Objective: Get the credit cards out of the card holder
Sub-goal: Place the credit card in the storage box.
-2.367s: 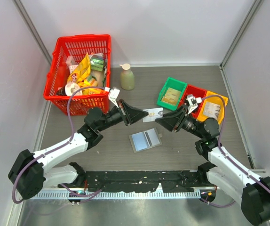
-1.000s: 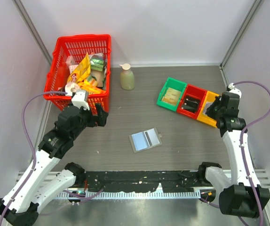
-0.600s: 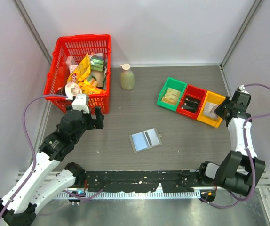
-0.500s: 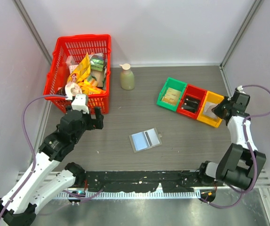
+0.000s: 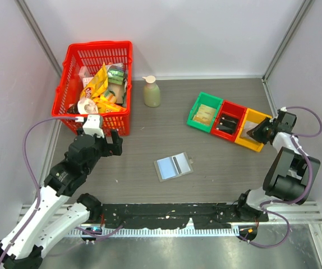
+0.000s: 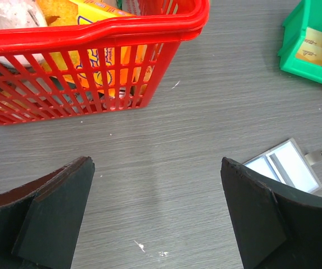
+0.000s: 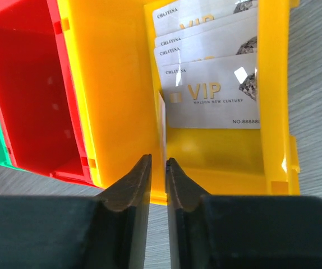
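Cards (image 7: 217,92) lie overlapped in the yellow bin (image 7: 116,101), three of them pale grey with "VIP" printed in gold. The right pincer (image 7: 158,161) hangs just over the near wall of that bin. Its jaws are parted by only a narrow slit, and one more thin white card (image 7: 162,129) stands on edge in the slit. The slit looks a little wider than the card, so the card seems loose rather than pinched. The red bin (image 7: 26,84) touches the yellow one on its side, and the green bin (image 5: 205,112) comes next in the row.

The card holder (image 5: 173,166) lies unfolded and flat in the middle of the bench (image 5: 150,134), its light blue and grey panels facing up. It is well apart from both arms. The left pincer (image 6: 158,216) hovers above bare bench beside the red basket (image 6: 93,33), its jaws spread wide with nothing between them. The basket holds snack packets (image 5: 97,84), and a small bottle (image 5: 151,92) stands just beside it.
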Robot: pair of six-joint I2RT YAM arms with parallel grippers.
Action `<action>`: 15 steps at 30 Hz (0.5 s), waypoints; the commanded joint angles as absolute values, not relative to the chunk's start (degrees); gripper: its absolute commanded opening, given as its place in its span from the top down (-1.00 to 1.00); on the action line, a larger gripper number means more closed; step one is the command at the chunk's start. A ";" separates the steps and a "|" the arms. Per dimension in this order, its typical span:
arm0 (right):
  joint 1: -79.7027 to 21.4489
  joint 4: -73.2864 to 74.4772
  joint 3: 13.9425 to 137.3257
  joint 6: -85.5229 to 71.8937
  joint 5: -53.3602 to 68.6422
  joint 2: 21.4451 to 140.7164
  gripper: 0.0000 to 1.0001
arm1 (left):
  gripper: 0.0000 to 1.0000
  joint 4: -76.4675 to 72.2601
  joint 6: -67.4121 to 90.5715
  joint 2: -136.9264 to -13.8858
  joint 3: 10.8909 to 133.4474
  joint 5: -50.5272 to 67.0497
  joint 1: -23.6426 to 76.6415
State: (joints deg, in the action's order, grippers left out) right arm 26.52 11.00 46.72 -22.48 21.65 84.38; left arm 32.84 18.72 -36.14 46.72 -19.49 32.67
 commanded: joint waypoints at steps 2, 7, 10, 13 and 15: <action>26.98 14.84 50.10 -21.53 16.11 83.41 0.28 | -0.99 29.01 17.14 -35.33 46.32 -16.88 32.78; 26.90 20.29 50.27 -20.04 7.74 77.19 -0.19 | -0.99 27.25 16.88 -34.72 45.79 -11.79 32.78; 26.37 20.83 48.87 -20.22 4.67 71.13 -0.28 | -0.99 26.28 16.87 -34.63 45.35 -9.50 32.87; 22.87 21.71 48.16 -19.51 2.99 66.10 -0.28 | -0.99 25.49 17.22 -35.15 45.09 -7.48 32.87; 17.60 21.71 47.81 -19.07 3.86 62.76 -0.27 | -0.99 24.44 18.10 -35.68 44.65 -5.28 32.87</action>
